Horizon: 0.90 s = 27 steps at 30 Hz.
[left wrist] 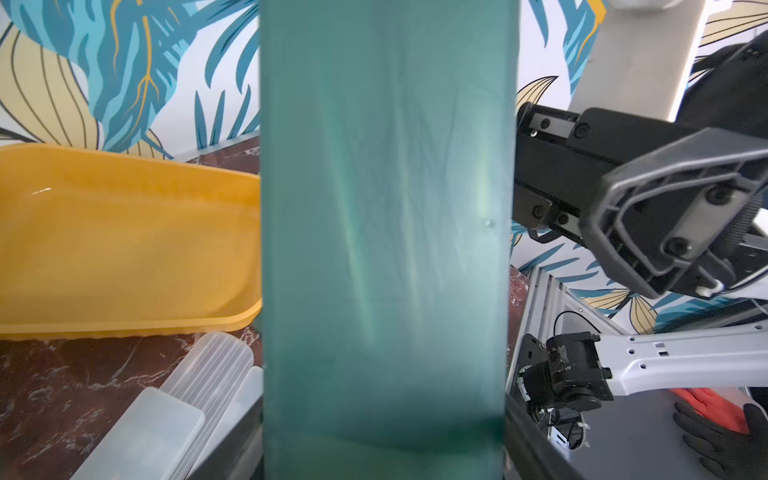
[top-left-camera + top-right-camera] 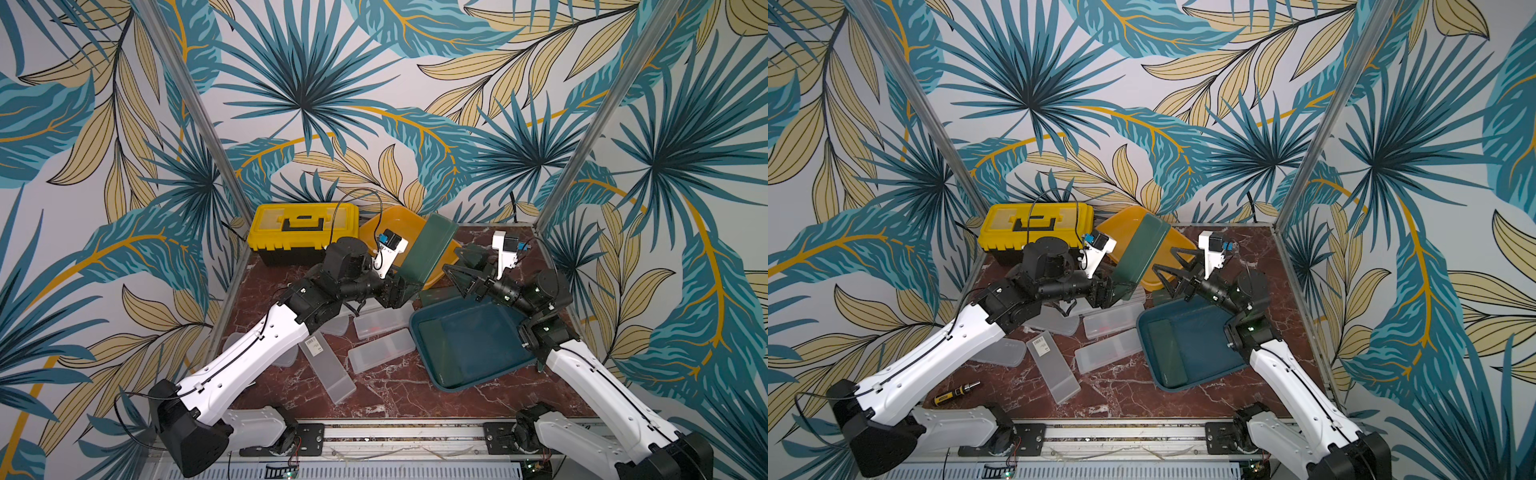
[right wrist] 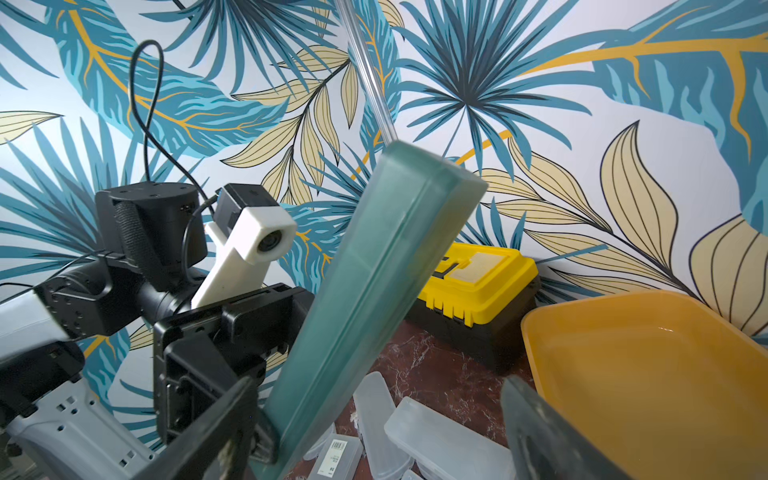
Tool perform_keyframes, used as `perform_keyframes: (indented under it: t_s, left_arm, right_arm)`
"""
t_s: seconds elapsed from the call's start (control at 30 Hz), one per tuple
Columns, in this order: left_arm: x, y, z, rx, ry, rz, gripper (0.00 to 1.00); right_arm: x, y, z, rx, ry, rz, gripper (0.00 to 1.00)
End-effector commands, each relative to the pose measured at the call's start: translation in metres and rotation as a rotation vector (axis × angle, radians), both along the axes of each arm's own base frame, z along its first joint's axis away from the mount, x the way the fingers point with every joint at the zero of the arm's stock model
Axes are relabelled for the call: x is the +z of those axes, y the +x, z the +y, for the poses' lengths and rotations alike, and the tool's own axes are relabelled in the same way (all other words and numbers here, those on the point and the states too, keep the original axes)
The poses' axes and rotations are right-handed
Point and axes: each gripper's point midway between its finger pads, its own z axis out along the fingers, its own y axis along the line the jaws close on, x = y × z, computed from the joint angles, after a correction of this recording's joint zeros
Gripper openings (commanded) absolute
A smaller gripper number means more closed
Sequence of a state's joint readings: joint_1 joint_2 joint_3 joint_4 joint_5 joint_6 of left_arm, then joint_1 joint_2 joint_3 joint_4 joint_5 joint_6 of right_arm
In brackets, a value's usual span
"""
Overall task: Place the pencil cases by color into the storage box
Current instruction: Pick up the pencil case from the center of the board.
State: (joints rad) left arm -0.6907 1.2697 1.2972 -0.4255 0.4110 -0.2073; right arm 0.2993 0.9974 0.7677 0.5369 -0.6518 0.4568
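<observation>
Currently the left gripper (image 2: 402, 291) is clamped on the lower end of a dark green pencil case (image 2: 430, 249), holding it raised and tilted in front of the yellow tub (image 2: 386, 224). The right gripper (image 2: 450, 258) stands wide open just beside that case, not closed on it. Another green case (image 2: 440, 349) lies inside the teal tub (image 2: 415, 328). Frosted white cases (image 2: 380, 351), one with a barcode sticker (image 2: 328, 365), lie scattered on the counter (image 2: 415, 395) beside the teal tub.
</observation>
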Motion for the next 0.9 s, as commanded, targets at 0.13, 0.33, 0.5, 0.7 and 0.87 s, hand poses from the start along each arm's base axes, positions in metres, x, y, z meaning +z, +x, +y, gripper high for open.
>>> perform_keyframes:
  t_s: [0.13,0.33,0.5,0.7,0.87]
  left_arm:
    - [0.044,-0.005,-0.012,-0.083,-0.081,-0.115,0.62]
    - [0.054,-0.018,-0.019,-0.176,-0.129,-0.114,0.62]
    - [0.067,-0.031,-0.022,-0.243,-0.164,-0.125,0.61]
    - [0.08,-0.039,-0.03,-0.329,-0.21,-0.137,0.59]
    - [0.088,-0.036,-0.039,-0.369,-0.234,-0.162,0.59]
  right_arm:
    - [0.022,-0.018,-0.003,0.034,-0.007,-0.093,0.91]
    - [0.033,-0.02,-0.005,0.06,0.029,-0.133,0.92]
    - [0.042,-0.019,-0.008,0.085,0.062,-0.152,0.92]
    - [0.051,-0.022,-0.01,0.099,0.079,-0.175,0.92]
    - [0.062,-0.027,-0.011,0.115,0.094,-0.195,0.92]
